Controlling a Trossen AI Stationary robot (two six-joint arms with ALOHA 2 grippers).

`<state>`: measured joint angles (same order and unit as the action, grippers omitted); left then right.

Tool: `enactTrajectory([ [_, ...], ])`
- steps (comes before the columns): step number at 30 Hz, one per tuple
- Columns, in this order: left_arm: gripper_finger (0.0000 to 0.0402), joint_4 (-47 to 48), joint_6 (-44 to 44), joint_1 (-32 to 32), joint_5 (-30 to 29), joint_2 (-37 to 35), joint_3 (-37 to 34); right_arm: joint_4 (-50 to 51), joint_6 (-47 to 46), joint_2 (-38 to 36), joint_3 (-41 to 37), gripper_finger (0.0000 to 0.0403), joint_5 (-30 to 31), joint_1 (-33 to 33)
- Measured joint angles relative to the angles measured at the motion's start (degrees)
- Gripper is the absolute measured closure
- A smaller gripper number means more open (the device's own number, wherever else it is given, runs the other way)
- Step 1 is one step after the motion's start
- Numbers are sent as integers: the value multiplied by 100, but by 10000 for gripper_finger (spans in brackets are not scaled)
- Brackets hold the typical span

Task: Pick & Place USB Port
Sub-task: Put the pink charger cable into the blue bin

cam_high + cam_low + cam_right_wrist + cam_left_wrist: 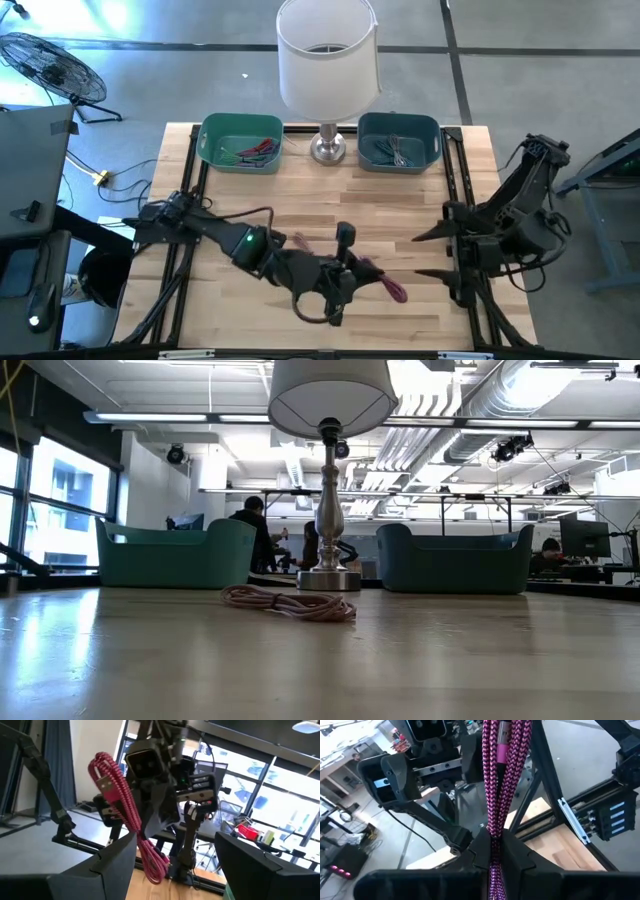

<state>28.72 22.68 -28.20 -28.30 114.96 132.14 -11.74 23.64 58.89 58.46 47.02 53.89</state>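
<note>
- Grip check first: your left claw [492, 857] is clamped on the pink-and-black braided USB cable [500, 780], with the loops running out between its fingers. Don't loosen it mid-carry.
- In the high view the left claw [340, 275] sits over the front-middle of the wooden table [420, 210], and the cable's free end [385, 283] trails toward the right arm.
- The right claw [430, 255] waits at the table's right side, fingers apart and empty. Keep it parked unless you want a handover.
- The left teal plastic bin [240, 140] already holds reddish cables, and the right teal bin [398, 140] holds grey ones. My guess is that the left bin is your target.
- The dangling tail is already off the table, so swing wide of the white-shaded lamp [327, 60] that stands between the bins.
- A second coiled pink cable [290, 603] lies on the table in the low view. Don't drag the tail through it.
- Release only when you are over the bin's middle.
</note>
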Motion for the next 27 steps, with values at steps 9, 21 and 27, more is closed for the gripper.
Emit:
enactTrajectory([
  [9, 389, -293, 153, 318, 609, 31, 0, 170, -50, 9, 0, 142, -286, -105],
  [21, 389, -509, 151, 604, 1028, 60, 0, 287, -294, 9, 0, 142, -563, -181],
  [27, 389, -550, 121, 693, 1232, 200, 1, 302, -395, 42, 0, 142, -775, -346],
])
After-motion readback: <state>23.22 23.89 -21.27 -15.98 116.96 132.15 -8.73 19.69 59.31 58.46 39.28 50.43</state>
